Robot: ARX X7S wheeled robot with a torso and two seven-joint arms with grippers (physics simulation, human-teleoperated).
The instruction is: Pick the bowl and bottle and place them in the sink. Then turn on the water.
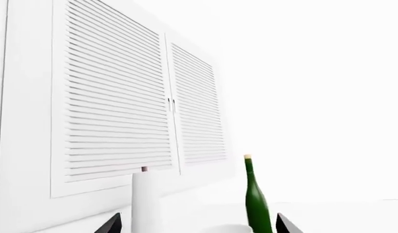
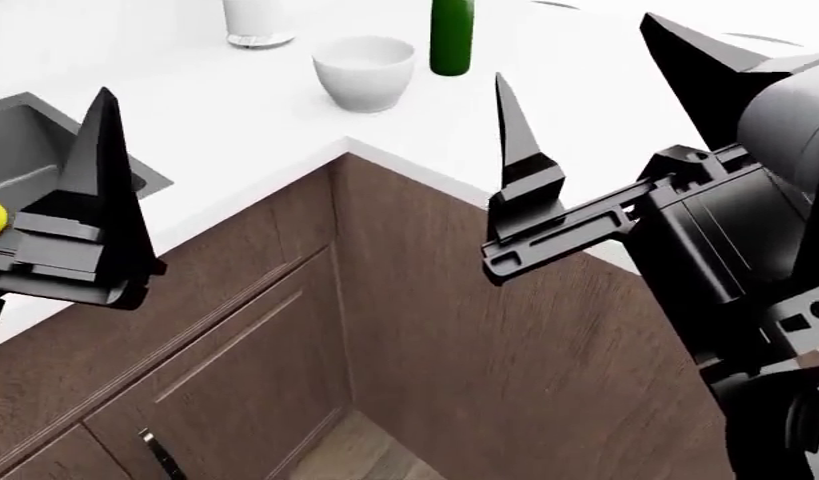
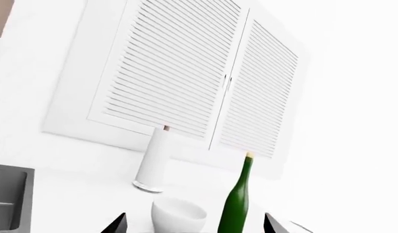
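Both grippers, left gripper (image 2: 76,215) and right gripper (image 2: 609,110), hang empty with fingers apart, short of the counter. Your right one's nearer: the upright wine bottle (image 2: 451,38) and white bowl (image 2: 365,70) sit straight ahead, sink (image 2: 29,150) off left

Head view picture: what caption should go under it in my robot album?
Two black pointed tools, left and right, wait empty before a white round bowl and green glass bottle.

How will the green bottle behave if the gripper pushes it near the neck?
The bottle stands upright, tall and narrow, so it would probably tip rather than slide. Its glossy surface looks like glass, so likely slippery and breakable. The bowl stands close beside it and might be struck.
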